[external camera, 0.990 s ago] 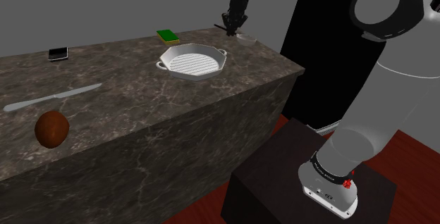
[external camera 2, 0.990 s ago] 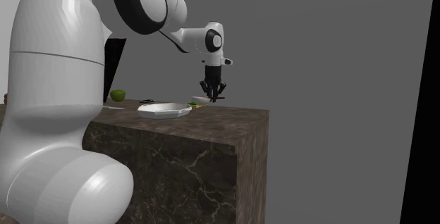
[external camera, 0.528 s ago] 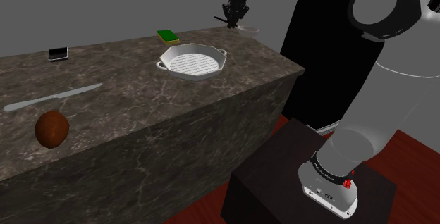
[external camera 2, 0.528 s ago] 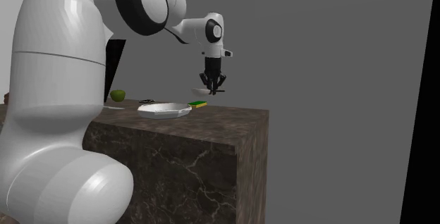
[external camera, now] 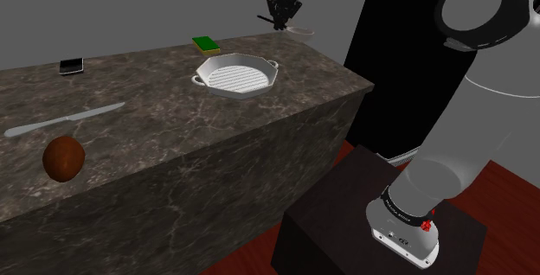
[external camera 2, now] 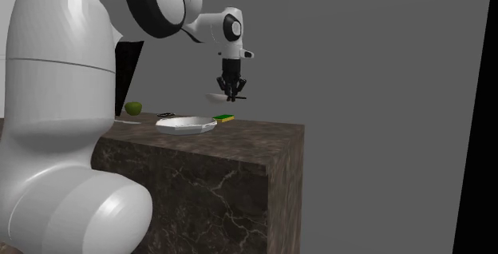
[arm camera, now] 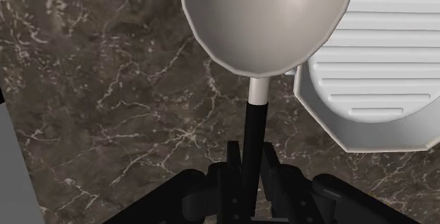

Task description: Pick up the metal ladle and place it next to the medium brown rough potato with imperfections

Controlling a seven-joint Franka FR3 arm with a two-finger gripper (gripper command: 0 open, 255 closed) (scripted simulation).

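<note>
One long, dark marbled counter (external camera: 173, 143) stretches beneath the gripper (external camera: 284, 9), which hangs high above its far end. Below the gripper and a little to one side sits the white ribbed pan (external camera: 235, 76); the height seems chosen so the load passes over its rim. The ladle (arm camera: 268, 18) is off the counter, roughly level, with the fingers clamped on its thin black handle close to the pale bowl, probably to limit swinging. The brown potato (external camera: 64, 158) rests well away from the gripper at the counter's opposite end, beyond a knife (external camera: 65, 119), but I judge only a short carry to the pan is left
</note>
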